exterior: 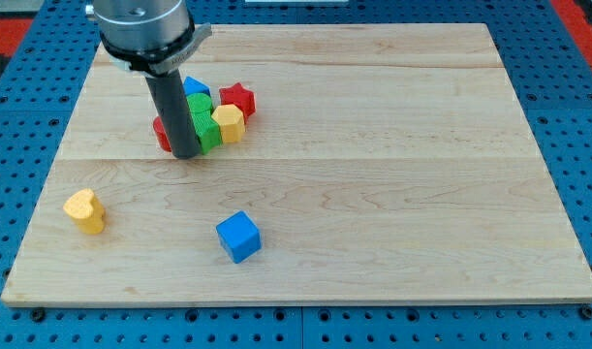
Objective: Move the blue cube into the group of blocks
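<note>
The blue cube (pixel 238 237) sits alone on the wooden board, below the middle of the view and left of centre. The group of blocks lies at the view's upper left: a red star (pixel 237 98), a yellow hexagon-like block (pixel 228 123), green blocks (pixel 204 128), a blue block (pixel 196 87) and a red block (pixel 161 134) partly hidden by the rod. My tip (pixel 185 153) rests at the lower left edge of the group, touching the green and red blocks, well above the blue cube.
A yellow heart-shaped block (pixel 85 209) lies alone near the board's left edge. The wooden board (pixel 392 174) lies on a blue perforated surface (pixel 576 97).
</note>
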You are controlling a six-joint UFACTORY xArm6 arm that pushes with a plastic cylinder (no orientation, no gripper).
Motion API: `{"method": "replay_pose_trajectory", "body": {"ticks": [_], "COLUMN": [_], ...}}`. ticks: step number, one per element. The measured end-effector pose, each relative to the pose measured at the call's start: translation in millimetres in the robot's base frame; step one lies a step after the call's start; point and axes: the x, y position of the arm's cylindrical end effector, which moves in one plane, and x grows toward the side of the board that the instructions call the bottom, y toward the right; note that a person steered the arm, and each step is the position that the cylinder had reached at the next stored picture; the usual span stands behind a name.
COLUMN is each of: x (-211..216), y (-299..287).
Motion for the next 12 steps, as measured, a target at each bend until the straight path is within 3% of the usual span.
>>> {"method": "replay_pose_trajectory", "body": {"ticks": [1,2,3,4,5,7,9,11,12], "x": [19.5,71.0,129.0,179.5,174.7,138.2,112.1,121.3,77.5], "y": [8.2,-24.1,-12.7,39.7,79.7,45.7,140.1,6.7,-47.0]}}
